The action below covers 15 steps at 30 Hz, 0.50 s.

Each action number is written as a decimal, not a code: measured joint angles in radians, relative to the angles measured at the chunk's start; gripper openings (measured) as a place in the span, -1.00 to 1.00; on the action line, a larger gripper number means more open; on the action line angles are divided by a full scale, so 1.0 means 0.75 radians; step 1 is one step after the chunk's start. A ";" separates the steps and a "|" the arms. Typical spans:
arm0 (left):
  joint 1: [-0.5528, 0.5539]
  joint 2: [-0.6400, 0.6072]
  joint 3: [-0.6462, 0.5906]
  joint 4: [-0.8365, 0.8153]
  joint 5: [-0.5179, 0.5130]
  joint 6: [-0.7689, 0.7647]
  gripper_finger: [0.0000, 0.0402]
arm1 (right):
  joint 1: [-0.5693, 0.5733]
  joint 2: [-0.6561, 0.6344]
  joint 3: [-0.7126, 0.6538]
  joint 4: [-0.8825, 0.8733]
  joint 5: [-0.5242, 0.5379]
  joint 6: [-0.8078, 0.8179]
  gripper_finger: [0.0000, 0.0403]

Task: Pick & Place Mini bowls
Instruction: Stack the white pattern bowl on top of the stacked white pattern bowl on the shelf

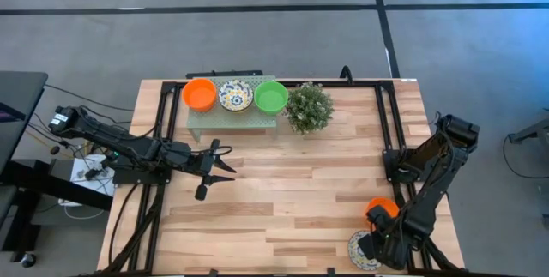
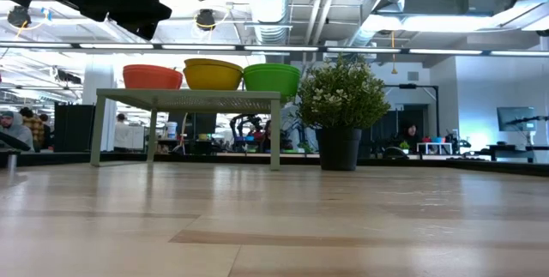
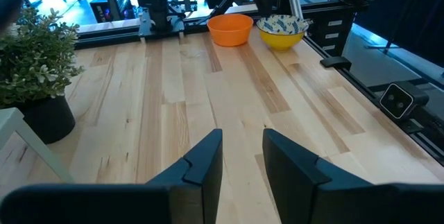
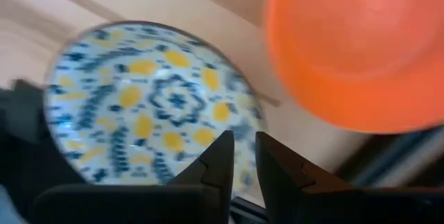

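Arms flank the bench. The right arm folds down steeply at the bench's near right corner, its right gripper [image 4: 239, 156] poised directly over a floral bowl [image 4: 149, 106]; the fingers stand a narrow gap apart, and whether they pinch the bowl's rim cannot be told. The left arm reaches in low from the left edge, roughly level with the wood, and the left gripper [image 1: 216, 166] hangs above bare boards left of centre with its fingers slightly parted, gripping nothing.

The bench [image 1: 292, 191] is pale wooden planking with a black frame along its sides. Beyond the far edge lies an open workshop hall with ceiling ducts, strip lights, desks and a few people far off.

A small pale green stand [image 1: 233, 116] sits at the far edge, left of centre, and a bushy potted plant [image 1: 309, 107] stands just beside its right end.

Five mini bowls show: two orange, two floral, one green. On the stand, in a row from left, are an orange bowl [image 1: 199, 94], a second floral bowl [image 1: 235, 95] and a green bowl [image 1: 270, 97]. At the near right corner a second orange bowl [image 1: 383, 207] sits close beside the floral one under the right gripper.
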<state>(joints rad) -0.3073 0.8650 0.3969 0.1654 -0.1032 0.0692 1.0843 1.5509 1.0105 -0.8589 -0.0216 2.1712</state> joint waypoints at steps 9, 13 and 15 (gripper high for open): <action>0.000 0.000 0.000 0.000 0.000 0.000 -0.47 | -0.002 0.006 -0.036 0.017 -0.041 -0.024 -0.73; 0.000 0.000 0.000 0.000 0.000 0.000 -0.47 | -0.002 0.006 -0.007 0.003 -0.042 -0.035 -0.73; 0.000 0.000 0.000 0.000 0.000 0.000 -0.47 | 0.003 0.007 -0.006 -0.003 -0.044 -0.036 -0.73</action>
<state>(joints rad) -0.3073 0.8650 0.3969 0.1657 -0.1032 0.0692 1.0869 1.5558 1.0061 -0.8611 -0.0543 2.1445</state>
